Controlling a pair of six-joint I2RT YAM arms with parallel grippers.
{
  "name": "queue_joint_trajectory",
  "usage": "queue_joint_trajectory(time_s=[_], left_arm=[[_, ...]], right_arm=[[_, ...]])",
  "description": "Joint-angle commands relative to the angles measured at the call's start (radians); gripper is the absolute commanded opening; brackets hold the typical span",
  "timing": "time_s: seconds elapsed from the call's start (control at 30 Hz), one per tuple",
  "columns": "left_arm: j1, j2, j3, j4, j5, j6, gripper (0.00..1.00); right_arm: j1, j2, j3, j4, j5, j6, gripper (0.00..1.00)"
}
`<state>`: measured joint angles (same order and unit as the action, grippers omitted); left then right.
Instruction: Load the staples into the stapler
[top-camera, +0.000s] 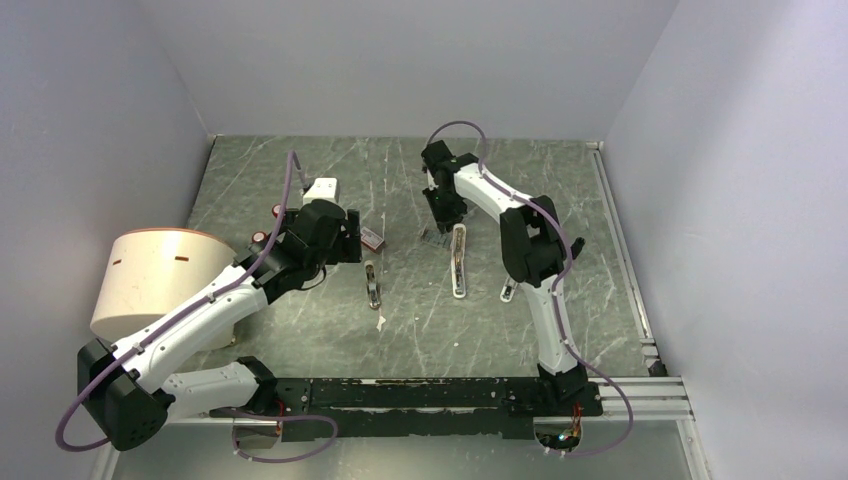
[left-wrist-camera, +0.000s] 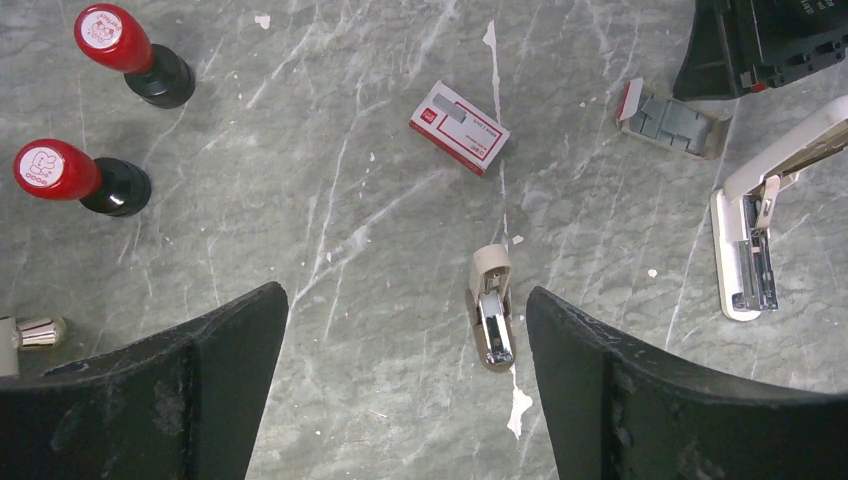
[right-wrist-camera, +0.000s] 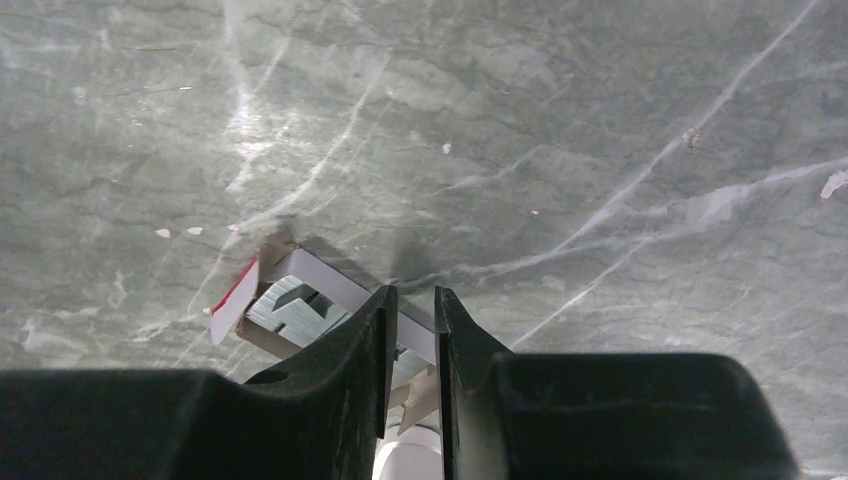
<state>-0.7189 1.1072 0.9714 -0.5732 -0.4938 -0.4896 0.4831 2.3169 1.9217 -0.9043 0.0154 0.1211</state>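
The stapler (left-wrist-camera: 491, 320), stubby and beige, lies open on the table with its grey metal channel facing up; from above it is the stapler (top-camera: 372, 285). My left gripper (left-wrist-camera: 405, 385) hangs open above it, the stapler just inside the right finger. The staples (right-wrist-camera: 285, 308) are grey ribbed strips in an opened cardboard tray (left-wrist-camera: 672, 120), seen small from above as the staples (top-camera: 432, 238). My right gripper (right-wrist-camera: 411, 310) stands over that tray's wall. Its jaws are shut to a thin slit and no strip shows between them.
A red-and-white box (left-wrist-camera: 459, 127) lies behind the stapler. A long white stapler (left-wrist-camera: 750, 240) lies opened to the right. Two red-capped stamps (left-wrist-camera: 130, 55) (left-wrist-camera: 75, 178) stand at the left. A large pale cylinder (top-camera: 150, 280) sits at the table's left edge.
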Motion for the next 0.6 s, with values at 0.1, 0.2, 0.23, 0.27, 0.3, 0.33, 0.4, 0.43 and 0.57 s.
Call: queue_joint_trajectory(time_s=[0.1, 0.2, 0.23, 0.27, 0.3, 0.33, 0.4, 0.43, 0.57], left_arm=[[0.005, -0.004, -0.001, 0.004, -0.021, -0.002, 0.93], [0.004, -0.007, -0.004, 0.004, -0.023, -0.002, 0.93], [0.004, -0.009, -0.004, 0.004, -0.022, -0.003, 0.93], [0.004, -0.01, -0.003, 0.004, -0.022, -0.002, 0.93], [0.005, -0.009, -0.004, 0.003, -0.022, -0.003, 0.93], [0.005, -0.009, -0.004, 0.004, -0.022, -0.003, 0.93], [0.004, -0.009, -0.005, 0.004, -0.022, -0.004, 0.93], [0.004, -0.009, -0.006, 0.004, -0.021, -0.004, 0.93], [0.004, -0.009, -0.009, 0.007, -0.017, -0.007, 0.93]], right_arm=[[0.042, -0.004, 0.047, -0.029, 0.003, -0.05, 0.25], [0.051, 0.001, 0.052, -0.033, 0.004, -0.051, 0.25], [0.056, 0.003, 0.054, -0.035, 0.006, -0.052, 0.25], [0.06, 0.004, 0.053, -0.036, 0.011, -0.051, 0.25], [0.062, 0.003, 0.05, -0.033, 0.02, -0.047, 0.25], [0.064, 0.0, 0.048, -0.031, 0.032, -0.043, 0.25], [0.064, -0.01, 0.045, -0.02, 0.088, -0.025, 0.25], [0.065, -0.016, 0.044, -0.014, 0.116, -0.015, 0.25], [0.064, -0.02, 0.045, 0.004, 0.239, 0.03, 0.25]])
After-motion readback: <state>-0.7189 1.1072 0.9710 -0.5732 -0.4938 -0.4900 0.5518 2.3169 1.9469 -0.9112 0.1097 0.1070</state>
